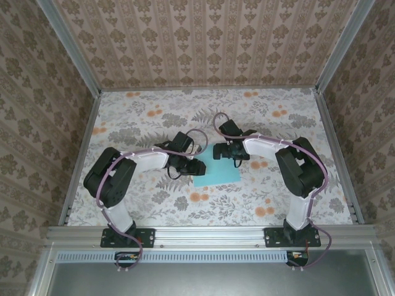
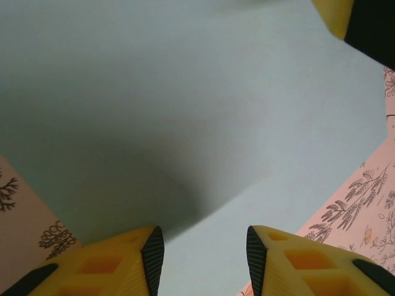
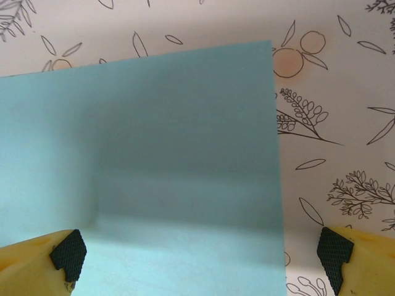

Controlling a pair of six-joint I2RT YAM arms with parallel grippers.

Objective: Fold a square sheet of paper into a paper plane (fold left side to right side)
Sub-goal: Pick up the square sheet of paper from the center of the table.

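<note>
The left gripper (image 2: 205, 265) hangs low over the square sheet of paper (image 2: 185, 111), its jaws apart and holding nothing. The right gripper (image 3: 200, 256) is spread wide and empty too, with one finger above the sheet and the other above the floral bench (image 3: 333, 123). The sheet lies flat near the middle of the bench, between the two arms, with the left gripper at its left edge and the right one at its far right corner.

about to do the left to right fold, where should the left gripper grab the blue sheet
The sheet lies flat on the table, so probably pinch its left edge, coming in low from the left, where the open left gripper is.
</note>
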